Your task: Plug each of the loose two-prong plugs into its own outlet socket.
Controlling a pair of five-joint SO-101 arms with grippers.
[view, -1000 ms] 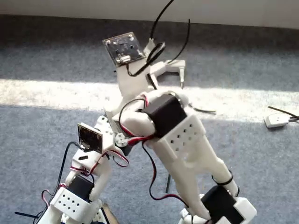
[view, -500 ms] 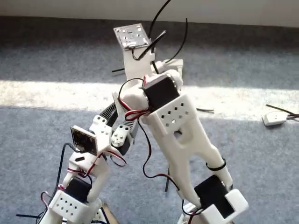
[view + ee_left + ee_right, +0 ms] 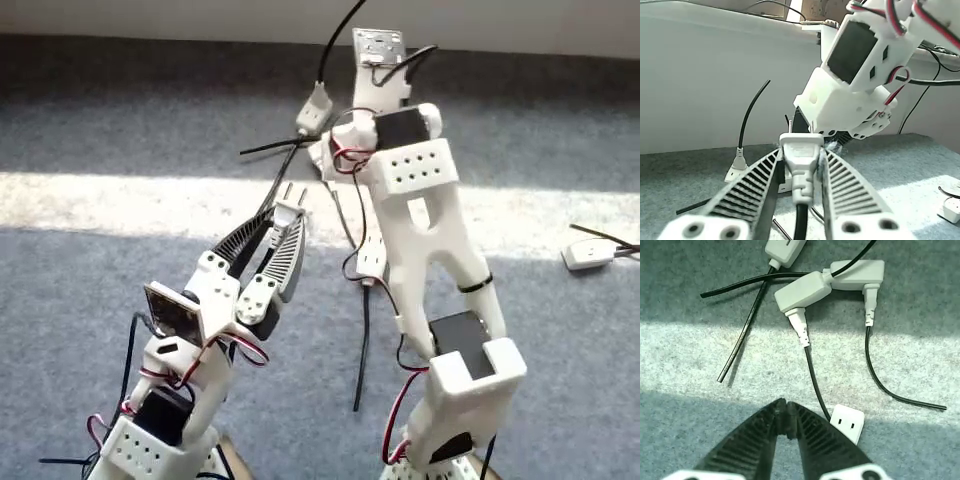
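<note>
Swung rightward, the right arm (image 3: 420, 200) now uncovers the left gripper (image 3: 284, 222), centre-left in the high view, clamped on a two-prong plug (image 3: 289, 210). Left wrist view: the right arm's white body stands upper right, beyond the plug; a socket (image 3: 736, 170) lies lower left. Right wrist view: right gripper (image 3: 786, 421), bottom centre, closed on nothing, an outlet block (image 3: 847, 422) just beside.

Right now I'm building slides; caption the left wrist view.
Left gripper holds a white two-prong plug, the right arm close behind.
</note>
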